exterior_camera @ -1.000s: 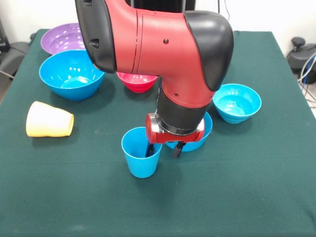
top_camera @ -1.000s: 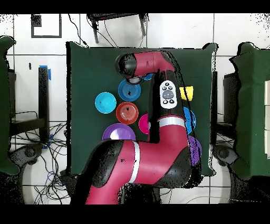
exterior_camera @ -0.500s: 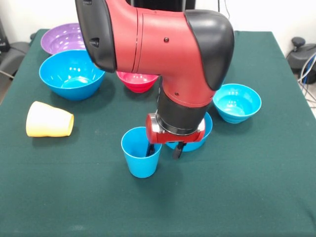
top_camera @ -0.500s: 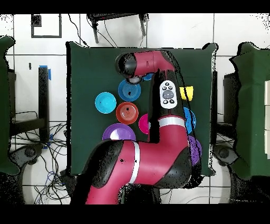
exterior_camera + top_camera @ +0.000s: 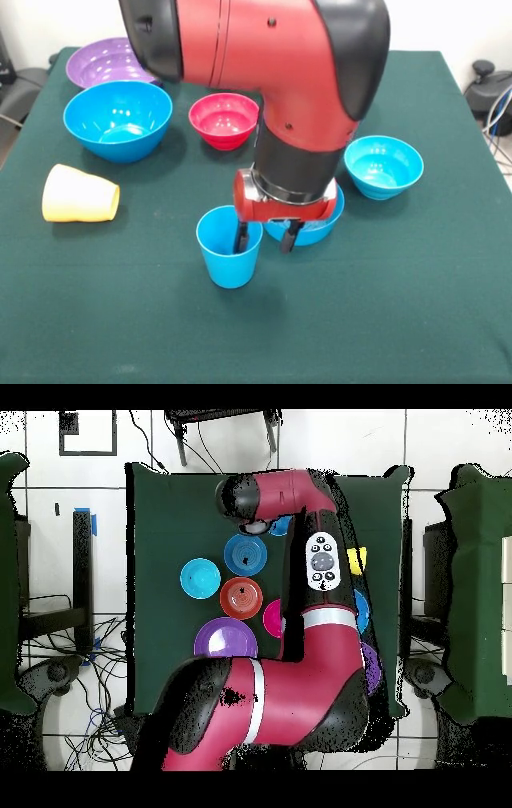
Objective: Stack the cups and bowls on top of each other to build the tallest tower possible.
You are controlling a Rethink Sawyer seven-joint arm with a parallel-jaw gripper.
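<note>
The sky-blue cup [image 5: 230,258] stands upright alone on the green cloth, with no bowl in its mouth. My gripper [image 5: 264,239] is open just above it. One finger dips inside the cup's mouth and the other hangs outside its right wall, so the wall is between them. A small blue bowl [image 5: 314,228] sits right behind the gripper. The pale yellow cup [image 5: 78,194] lies on its side at the left. In the overhead view the arm hides the gripper and only a sliver of the blue cup [image 5: 281,526] shows.
A blue bowl [image 5: 384,166] sits right, a pink-red bowl [image 5: 224,120] behind, a large blue bowl [image 5: 118,120] and a purple bowl [image 5: 100,60] at the back left. The overhead view adds an orange bowl [image 5: 241,597] and a second purple bowl [image 5: 225,637].
The arm has risen a little, lifting the gripper slightly over the blue cup and uncovering the pink-red bowl. The cup and bowls have not moved.
</note>
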